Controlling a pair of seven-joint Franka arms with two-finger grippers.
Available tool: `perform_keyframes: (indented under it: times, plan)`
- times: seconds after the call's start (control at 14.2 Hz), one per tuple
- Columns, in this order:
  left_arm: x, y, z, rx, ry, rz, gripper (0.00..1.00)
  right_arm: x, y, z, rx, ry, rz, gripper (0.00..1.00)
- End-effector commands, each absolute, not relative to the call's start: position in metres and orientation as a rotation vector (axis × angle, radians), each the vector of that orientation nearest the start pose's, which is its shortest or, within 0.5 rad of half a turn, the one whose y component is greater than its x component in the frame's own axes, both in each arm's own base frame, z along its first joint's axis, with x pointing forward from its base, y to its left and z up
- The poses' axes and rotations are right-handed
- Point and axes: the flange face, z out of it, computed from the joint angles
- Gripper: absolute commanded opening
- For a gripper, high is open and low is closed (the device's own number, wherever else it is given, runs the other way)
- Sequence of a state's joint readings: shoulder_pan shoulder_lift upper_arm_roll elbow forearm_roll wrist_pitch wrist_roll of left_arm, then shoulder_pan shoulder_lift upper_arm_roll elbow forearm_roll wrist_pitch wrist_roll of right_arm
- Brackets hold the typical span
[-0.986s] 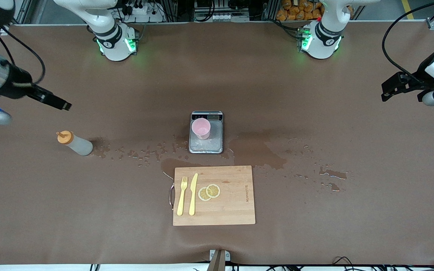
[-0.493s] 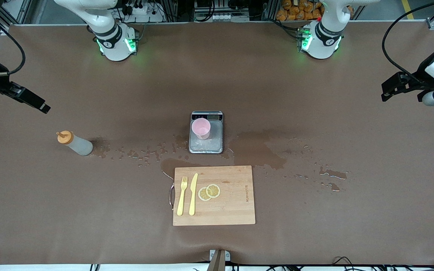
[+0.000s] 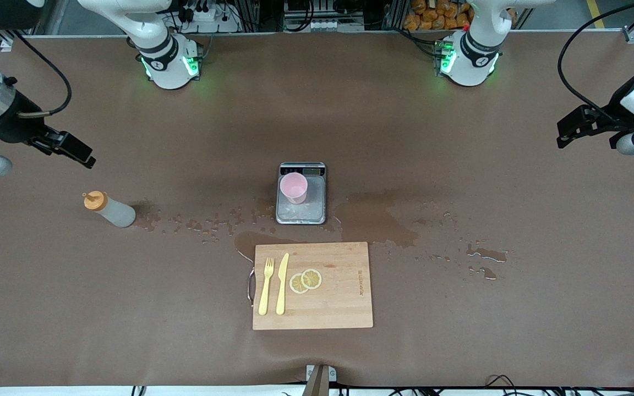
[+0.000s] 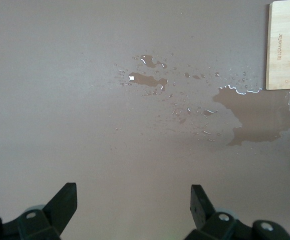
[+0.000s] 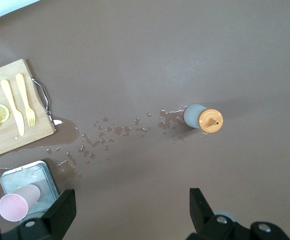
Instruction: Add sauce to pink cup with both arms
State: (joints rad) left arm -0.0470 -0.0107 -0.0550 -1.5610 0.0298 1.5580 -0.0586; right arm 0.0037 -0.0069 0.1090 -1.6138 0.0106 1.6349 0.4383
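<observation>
The pink cup (image 3: 294, 188) stood on a small scale (image 3: 301, 212) at the middle of the table (image 3: 460, 330), at the end of the scale farther from the front camera. Whether it held any sauce could not be told.

The brown table was wet: a broad puddle (image 3: 375, 220) lay beside the scale toward the left arm's end, and a trail of drops (image 3: 207, 223) ran toward the right arm's end. The right gripper (image 3: 87, 159) hung over bare table at the right arm's end, its fingers spread with nothing between them. The left gripper (image 3: 562, 140) waited over the left arm's end, its fingers likewise released, as the left wrist view showed.

A wooden cutting board (image 3: 339, 302) lay nearer the camera than the scale. The sauce bottle (image 3: 110, 209), grey with an orange cap, stood on the table at the end of the trail of drops, well apart from the cup and near the right gripper, which did not touch it. On the board lay a yellow knife (image 3: 282, 283), a yellow fork (image 3: 266, 286) and two lemon slices (image 3: 305, 280).

The step in hand was not settled. A standing bottle with both grippers free fitted either a bottle about to be fetched for pouring or one set back after it. The spills favoured neither reading. Any grasp would call for the spread fingers to close round the bottle's body below the cap.
</observation>
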Motion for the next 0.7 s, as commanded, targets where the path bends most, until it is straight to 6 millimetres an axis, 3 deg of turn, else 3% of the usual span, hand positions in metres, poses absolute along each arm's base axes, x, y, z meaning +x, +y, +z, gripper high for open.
perform_keyframes:
  times: [0.0, 0.21, 0.63]
  plan:
    - [0.546, -0.053, 0.637, -3.106, 0.066, -0.026, 1.0, 0.551, 0.067, 0.615, -3.121, 0.447, -0.06, 1.0]
    - [0.546, -0.053, 0.636, -3.106, 0.063, -0.024, 1.0, 0.553, 0.051, 0.616, -3.135, 0.334, -0.065, 1.0]
    - [0.546, -0.052, 0.636, -3.106, 0.061, -0.024, 1.0, 0.551, 0.054, 0.618, -3.136, 0.327, -0.066, 1.0]
